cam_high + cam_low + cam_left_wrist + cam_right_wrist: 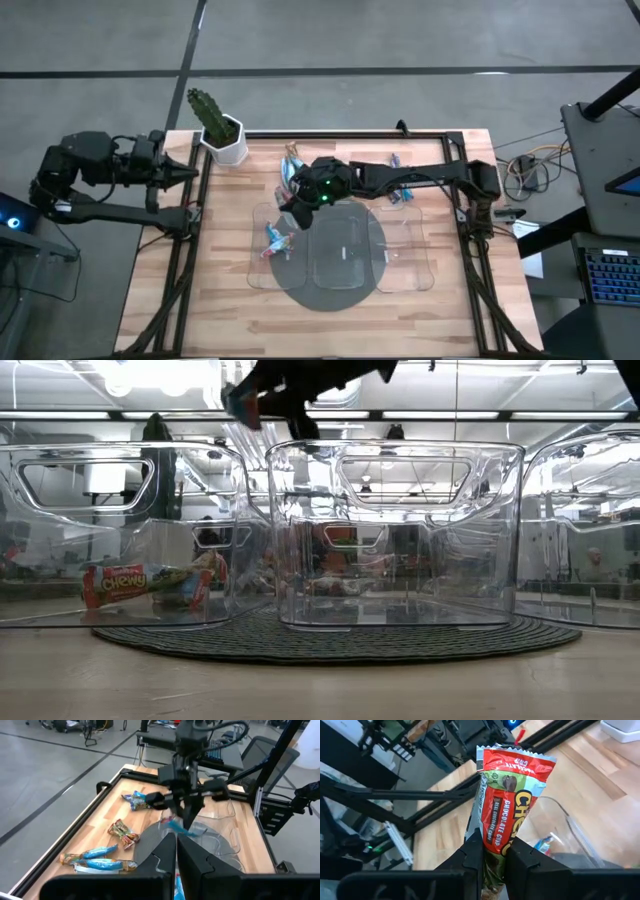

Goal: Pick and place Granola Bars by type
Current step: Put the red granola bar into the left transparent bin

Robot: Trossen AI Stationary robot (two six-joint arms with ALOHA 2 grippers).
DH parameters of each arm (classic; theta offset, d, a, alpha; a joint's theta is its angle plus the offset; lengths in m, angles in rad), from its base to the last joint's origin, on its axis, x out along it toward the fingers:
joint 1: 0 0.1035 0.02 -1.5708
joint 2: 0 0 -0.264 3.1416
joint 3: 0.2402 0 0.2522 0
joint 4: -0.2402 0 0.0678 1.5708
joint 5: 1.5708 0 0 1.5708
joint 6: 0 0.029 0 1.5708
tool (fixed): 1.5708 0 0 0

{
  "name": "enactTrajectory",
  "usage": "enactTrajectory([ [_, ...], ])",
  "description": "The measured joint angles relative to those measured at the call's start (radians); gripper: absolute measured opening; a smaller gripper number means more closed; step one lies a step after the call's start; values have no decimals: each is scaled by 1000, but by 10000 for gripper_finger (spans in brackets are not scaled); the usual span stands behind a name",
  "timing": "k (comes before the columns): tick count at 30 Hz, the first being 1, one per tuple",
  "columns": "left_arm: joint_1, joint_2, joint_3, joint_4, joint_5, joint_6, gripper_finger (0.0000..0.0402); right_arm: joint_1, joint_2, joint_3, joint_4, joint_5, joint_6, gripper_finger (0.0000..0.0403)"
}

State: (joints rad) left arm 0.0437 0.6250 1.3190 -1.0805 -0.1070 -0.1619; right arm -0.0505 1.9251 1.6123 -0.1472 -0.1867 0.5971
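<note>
My right gripper (296, 212) hangs over the left clear tray (262, 262), shut on a red "Chewy" granola bar (512, 790). In the low view the bar (242, 404) sits high above the tray rims. Another red bar (140, 581) and a blue one lie flat on the left tray's floor (276, 240). More bars lie on the table at the far side: light blue ones (292, 166) (100, 860), a multicoloured one (123, 833) and some under the right arm (400, 192). My left gripper (175, 854) is shut, parked off the table's left edge (186, 172). My right gripper pinches the red bar's one end (495, 842) between its two fingers (473, 851). The fingers come from above, slanting down, and lie along the bar. The bar is lifted clear over the left tray, its free end (517, 760) sticking out past the fingertips.
Three clear trays stand side by side on a round grey mat (335, 290): left, middle (340, 252) and right (405, 250). A potted cactus (218, 125) stands at the far left corner. Bare wood lies along the near edge (330, 335).
</note>
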Motion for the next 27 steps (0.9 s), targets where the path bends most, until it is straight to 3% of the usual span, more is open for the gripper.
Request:
enactTrajectory([
  [5, 0, 0, 0, 1, 0, -1, 0, 1, 66, 1, 73, 2, -21, 43],
  [12, 0, 0, 0, 6, -1, -4, 0, 7, 192, 100, 37, -25, -24, 43],
  [20, 0, 0, 0, 4, -3, -11, 0, 16, 343, 419, -448, -73, -132, 43],
  [27, 0, 0, 0, 3, -3, -9, 0, 15, 489, 690, -704, -73, -210, 43],
])
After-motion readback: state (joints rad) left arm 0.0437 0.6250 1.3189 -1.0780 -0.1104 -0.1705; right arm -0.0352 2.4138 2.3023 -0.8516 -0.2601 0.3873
